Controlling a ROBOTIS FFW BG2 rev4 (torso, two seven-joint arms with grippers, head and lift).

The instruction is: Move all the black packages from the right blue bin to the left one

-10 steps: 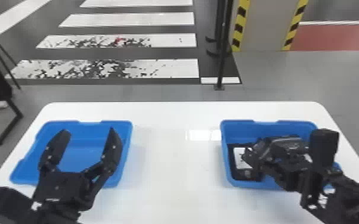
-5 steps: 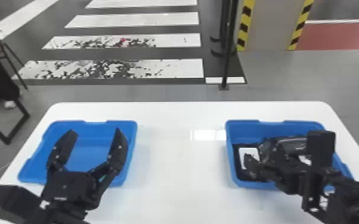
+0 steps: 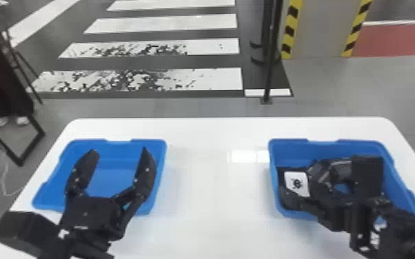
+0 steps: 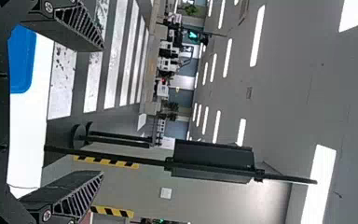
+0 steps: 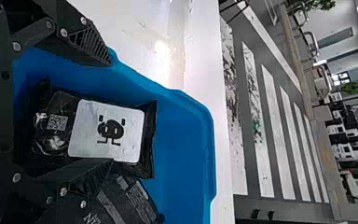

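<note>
- White table (image 3: 210,213) with two blue bins standing well apart on it, one toward each side.
- Left blue bin (image 3: 113,175): its bare blue bottom shows between the fingers of the left gripper (image 3: 119,150), which is held over it with those fingers spread wide apart.
- Right blue bin (image 3: 287,149): the right gripper (image 3: 295,181) is down at it, fingers parted, arm crossing the near rim.
- In the right bin, a black package (image 5: 107,130) with a white label bearing a dark cartoon figure lies between the right gripper's fingers; whether they touch it, I cannot tell.
- Another black package (image 5: 130,200), marked with pale print, is also in this bin, just beside the first and partly covered by one finger.
- Beyond the table, a black pole (image 3: 270,69) stands upright near a white-striped crossing (image 3: 200,79) on the grey floor.
</note>
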